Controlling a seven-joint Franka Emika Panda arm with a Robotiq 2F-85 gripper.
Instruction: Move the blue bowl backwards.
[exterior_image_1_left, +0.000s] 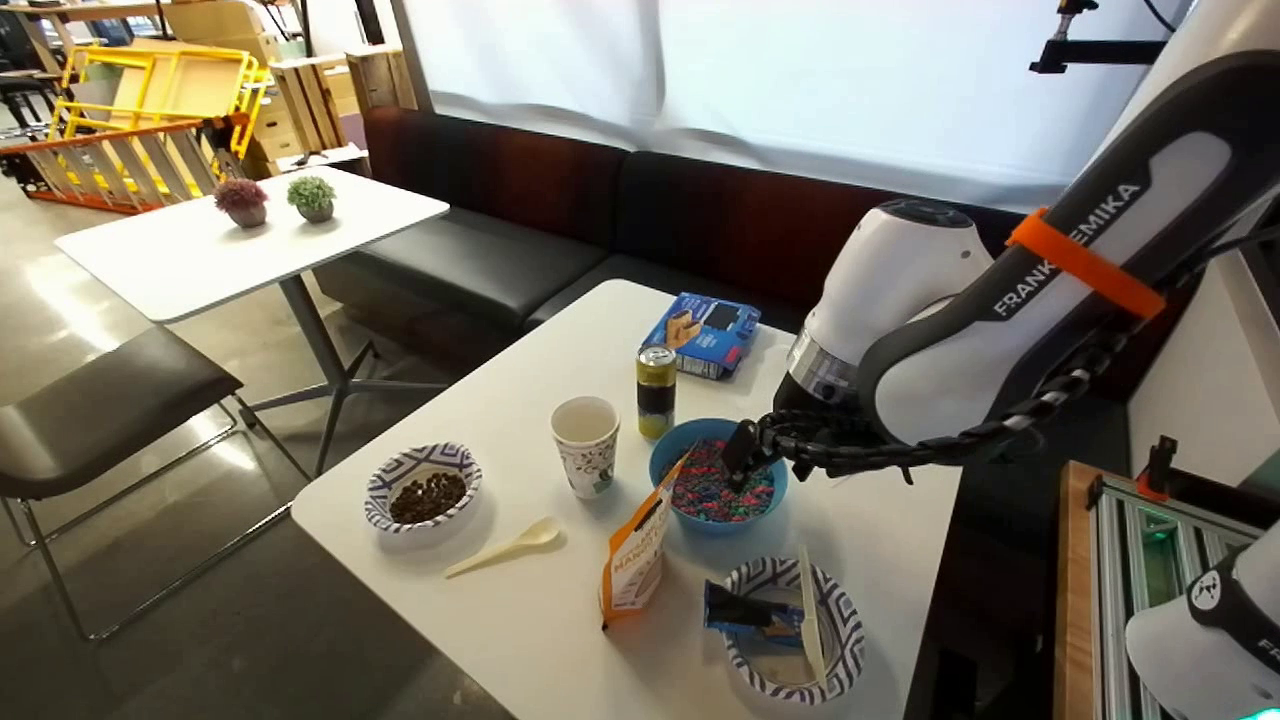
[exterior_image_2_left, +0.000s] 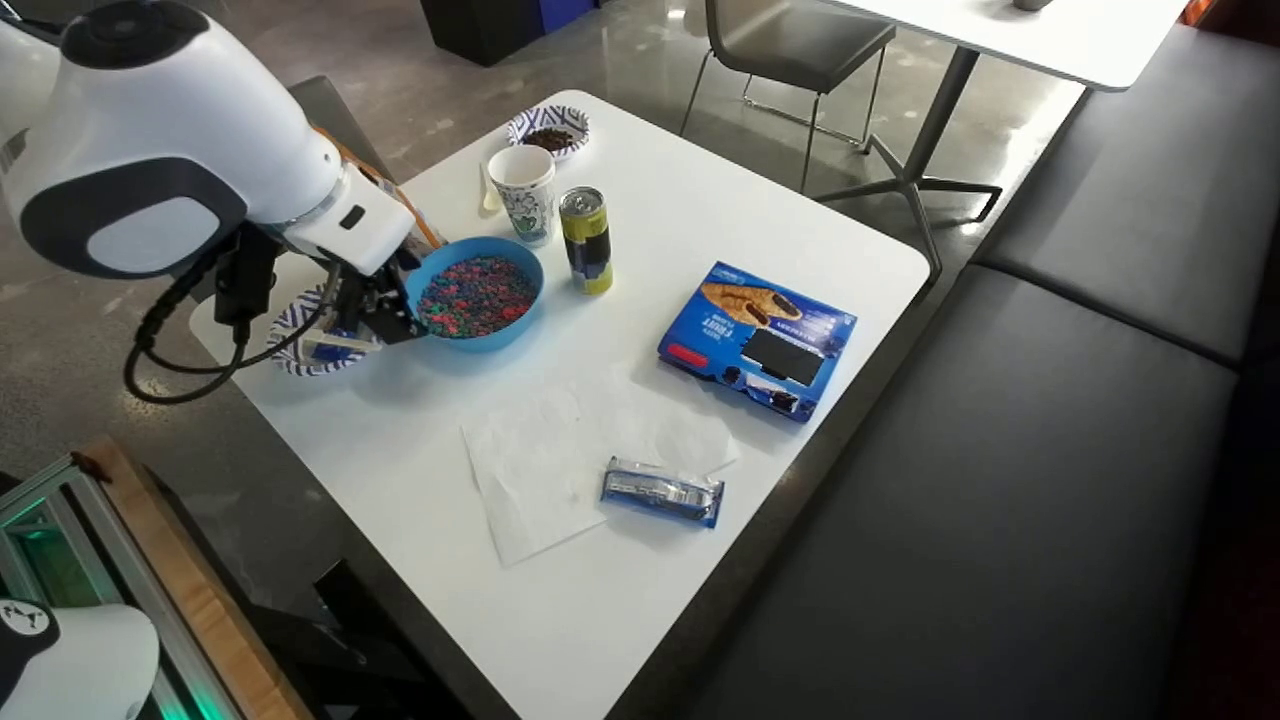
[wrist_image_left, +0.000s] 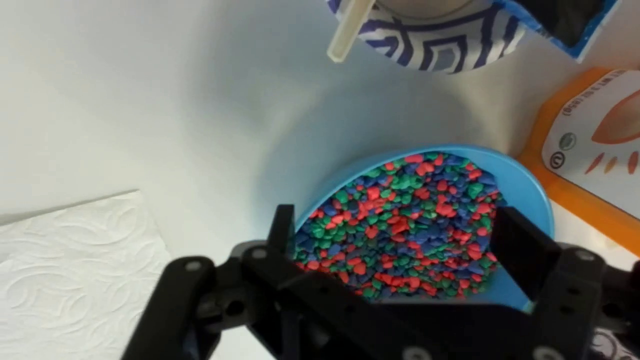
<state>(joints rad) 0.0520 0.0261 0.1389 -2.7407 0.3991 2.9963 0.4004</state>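
In an exterior view, drink can (exterior_image_2_left: 587, 243) set right of bowl (exterior_image_2_left: 488, 343)
Napkin (exterior_image_2_left: 545, 465) is partly covered by wrapped bar (exterior_image_2_left: 662, 492).

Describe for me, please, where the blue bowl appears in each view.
In an exterior view: blue bowl, right of centre, lower half.
In an exterior view: blue bowl, left of centre, upper half.
In the wrist view: blue bowl, mostly right of centre.
Shared landmark: patterned bowl holding a blue packet.
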